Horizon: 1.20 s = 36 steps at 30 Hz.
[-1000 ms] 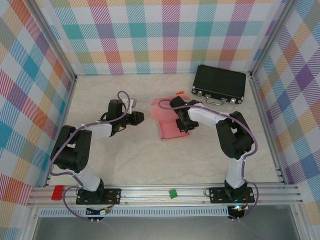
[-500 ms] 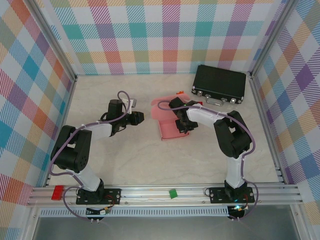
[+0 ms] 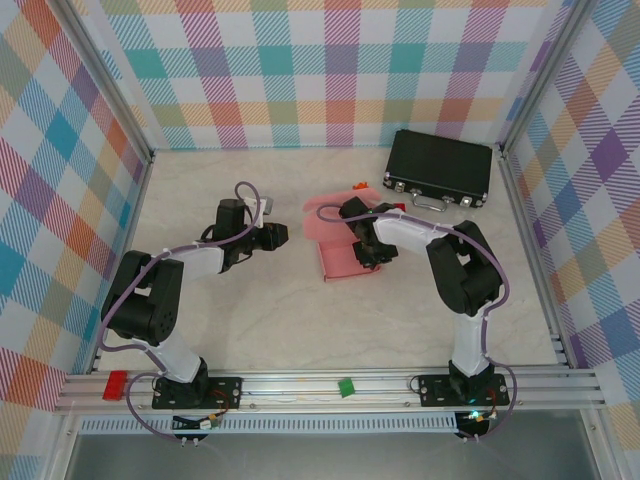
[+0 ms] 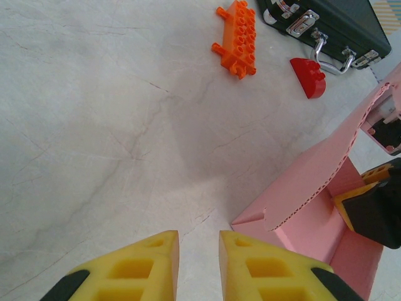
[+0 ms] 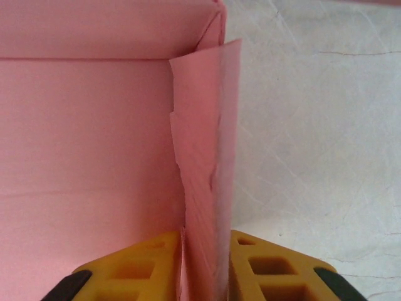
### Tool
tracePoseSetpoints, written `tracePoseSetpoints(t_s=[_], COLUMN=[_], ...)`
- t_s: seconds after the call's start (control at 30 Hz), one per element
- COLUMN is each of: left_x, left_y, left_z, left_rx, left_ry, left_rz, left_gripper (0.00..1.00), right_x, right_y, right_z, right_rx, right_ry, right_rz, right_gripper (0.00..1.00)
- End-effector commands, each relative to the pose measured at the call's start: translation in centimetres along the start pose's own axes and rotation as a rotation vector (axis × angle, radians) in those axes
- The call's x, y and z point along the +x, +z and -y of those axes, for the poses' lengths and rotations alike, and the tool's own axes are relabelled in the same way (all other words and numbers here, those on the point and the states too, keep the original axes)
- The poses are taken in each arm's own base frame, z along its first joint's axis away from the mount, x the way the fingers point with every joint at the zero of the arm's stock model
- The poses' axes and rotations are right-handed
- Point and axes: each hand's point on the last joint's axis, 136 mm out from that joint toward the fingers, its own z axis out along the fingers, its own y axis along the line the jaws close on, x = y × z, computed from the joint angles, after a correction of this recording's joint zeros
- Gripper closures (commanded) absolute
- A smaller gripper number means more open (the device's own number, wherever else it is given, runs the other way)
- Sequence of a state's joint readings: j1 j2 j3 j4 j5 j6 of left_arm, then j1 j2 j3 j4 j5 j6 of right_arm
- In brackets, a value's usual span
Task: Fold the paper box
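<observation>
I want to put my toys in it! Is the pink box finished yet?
Not yet. The paper box has its floor flat and one end wall up. The right gripper pinches a side wall upright. The left gripper hovers nearby, empty. A big flap slants loose, so tucking and closing look left.

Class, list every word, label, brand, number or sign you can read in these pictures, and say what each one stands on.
There are none to read.
The paper box is plain pink card.
The black case shows only metal latches and a handle.
The orange toy brick and the red block carry no print.
</observation>
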<state>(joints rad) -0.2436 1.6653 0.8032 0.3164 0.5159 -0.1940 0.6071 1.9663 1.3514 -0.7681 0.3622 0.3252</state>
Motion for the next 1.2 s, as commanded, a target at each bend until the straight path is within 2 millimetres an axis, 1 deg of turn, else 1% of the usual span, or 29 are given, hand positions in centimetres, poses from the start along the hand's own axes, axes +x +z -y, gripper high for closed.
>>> tracePoseSetpoints(t_s=[0.0, 0.17, 0.37, 0.53, 0.67, 0.73, 0.8, 0.87, 0.93, 1.0, 1.07, 1.13, 1.17], left_x=[-1.3, -1.6, -2.0, -2.4, -2.9, -3.3, -3.9, -4.1, -4.3, -4.4, -4.6, -4.9, -4.9], left_y=[-0.1, -0.3, -0.7, -1.5, -2.8, -3.8, -4.8, -5.4, -5.7, -5.9, -5.9, -5.8, -5.7], left_z=[0.5, 0.6, 1.1, 1.6, 2.2, 2.8, 3.7, 4.3, 4.8, 5.2, 5.3, 5.5, 5.6], left_rx=[0.025, 0.026, 0.027, 0.018, -0.007, -0.010, -0.005, -0.001, 0.003, -0.001, -0.010, -0.019, -0.018], left_ry=[0.009, 0.012, 0.015, 0.045, 0.110, 0.164, 0.213, 0.239, 0.256, 0.263, 0.264, 0.260, 0.259], left_rz=[0.023, 0.028, 0.029, 0.035, 0.032, 0.046, 0.061, 0.052, 0.036, 0.025, 0.020, 0.007, -0.004], left_gripper=[0.76, 0.76, 0.74, 0.70, 0.67, 0.63, 0.56, 0.53, 0.50, 0.43, 0.38, 0.35, 0.34], right_x=[-0.6, -1.5, -2.3, -2.8, -3.7, -4.3, -5.0, -5.6, -6.0, -6.5, -6.9, -6.8, -6.9], right_y=[-1.6, -2.9, -4.4, -5.9, -7.5, -8.3, -9.3, -10.1, -10.9, -11.5, -12.1, -12.5, -12.6], right_z=[0.3, 0.2, 0.4, 1.5, 2.5, 3.2, 4.1, 5.4, 6.2, 7.1, 7.2, 6.6, 6.5], right_rx=[-0.020, -0.043, -0.093, -0.137, -0.212, -0.259, -0.327, -0.373, -0.419, -0.440, -0.478, -0.544, -0.566], right_ry=[0.032, 0.064, 0.104, 0.132, 0.114, 0.101, 0.094, 0.111, 0.083, 0.035, -0.051, -0.196, -0.237], right_rz=[0.031, 0.076, 0.123, 0.179, 0.256, 0.300, 0.348, 0.380, 0.413, 0.460, 0.510, 0.566, 0.588], right_gripper=[0.73, 0.66, 0.58, 0.55, 0.50, 0.48, 0.47, 0.46, 0.45, 0.43, 0.41, 0.41, 0.41])
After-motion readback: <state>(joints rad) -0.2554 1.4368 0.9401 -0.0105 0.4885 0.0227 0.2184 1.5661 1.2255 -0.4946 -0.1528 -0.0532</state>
